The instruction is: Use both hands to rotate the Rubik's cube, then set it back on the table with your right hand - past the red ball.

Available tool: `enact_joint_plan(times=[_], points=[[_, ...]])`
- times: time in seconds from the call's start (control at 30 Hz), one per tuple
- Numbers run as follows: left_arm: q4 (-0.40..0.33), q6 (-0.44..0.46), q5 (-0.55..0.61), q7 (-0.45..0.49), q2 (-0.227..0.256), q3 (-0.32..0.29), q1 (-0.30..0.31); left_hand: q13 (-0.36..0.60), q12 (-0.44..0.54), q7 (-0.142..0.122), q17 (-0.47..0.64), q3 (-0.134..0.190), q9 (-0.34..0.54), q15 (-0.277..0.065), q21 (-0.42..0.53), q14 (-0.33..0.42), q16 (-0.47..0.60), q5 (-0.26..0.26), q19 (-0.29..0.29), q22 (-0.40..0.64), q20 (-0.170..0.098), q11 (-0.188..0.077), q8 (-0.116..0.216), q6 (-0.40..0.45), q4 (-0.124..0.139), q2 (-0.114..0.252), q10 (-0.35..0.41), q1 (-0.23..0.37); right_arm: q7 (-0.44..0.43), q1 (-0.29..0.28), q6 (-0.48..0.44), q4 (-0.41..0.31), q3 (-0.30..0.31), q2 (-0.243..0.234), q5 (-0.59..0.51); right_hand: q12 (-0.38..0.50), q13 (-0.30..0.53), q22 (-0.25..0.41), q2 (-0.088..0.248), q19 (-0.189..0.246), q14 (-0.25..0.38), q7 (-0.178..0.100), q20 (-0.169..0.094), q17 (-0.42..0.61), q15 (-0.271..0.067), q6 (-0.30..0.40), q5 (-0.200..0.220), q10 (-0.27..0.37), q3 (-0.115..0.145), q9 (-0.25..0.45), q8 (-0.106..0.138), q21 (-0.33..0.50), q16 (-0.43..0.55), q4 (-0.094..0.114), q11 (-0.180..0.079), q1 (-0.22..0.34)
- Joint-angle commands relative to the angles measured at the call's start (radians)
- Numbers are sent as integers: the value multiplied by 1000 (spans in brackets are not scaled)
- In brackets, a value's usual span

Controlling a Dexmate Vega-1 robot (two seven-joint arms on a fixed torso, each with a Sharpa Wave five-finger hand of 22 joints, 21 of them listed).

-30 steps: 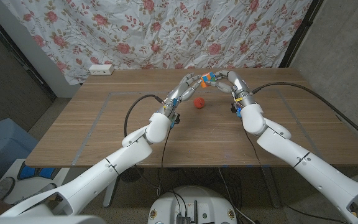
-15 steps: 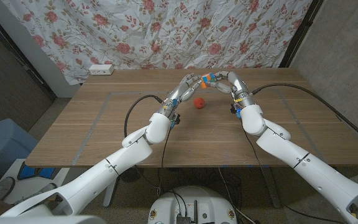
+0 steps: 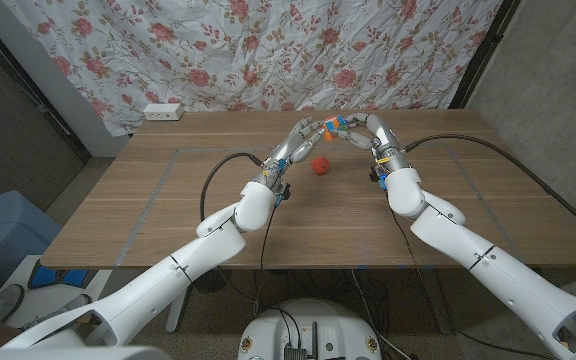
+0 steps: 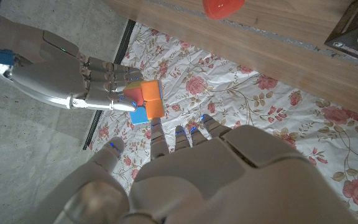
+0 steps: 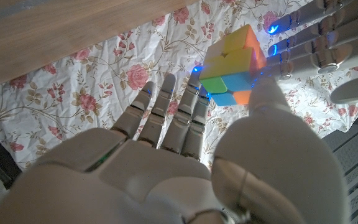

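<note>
Floral curtain (image 4: 241, 93) behind held cube (image 4: 145, 99)

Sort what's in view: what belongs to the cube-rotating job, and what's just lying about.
Job: Rubik's cube, held up by the right hand; left hand reaching toward it; red ball on the table.
Lying about: white power strip, flowered curtain.

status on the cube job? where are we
Done: Rubik's cube is off the table, lifted above the red ball. In hand: the right hand holds it, with the left hand fingertips at its other side, so the rotation looks under way. Left: finishing the turn, then setting it down past the ball.
</note>
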Motion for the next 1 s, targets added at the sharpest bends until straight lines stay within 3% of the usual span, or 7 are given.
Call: enact_joint_plan(times=[0.03,1.0], points=[[9,-6,-3,-7,-5,3,-8,3,7,-3,1,4,6,-24,5,-17,7,3,4,1,0,3,6,11,-4,101,4,11,-14,10,15,25,-4,19,1,-2,3,5,50,7,5,-103,-1,4,-142,96,7,50,-3,5,1,5,2,4,-56,61],[8,-16,3,-4,-9,8,-6,3,7,-4,0,10,6,-23,6,-12,6,4,10,1,1,3,3,8,-6,101,8,13,-54,-11,24,22,11,42,22,-7,8,5,53,9,8,-103,-3,6,-143,93,7,45,-7,6,-5,5,4,6,-55,61]])
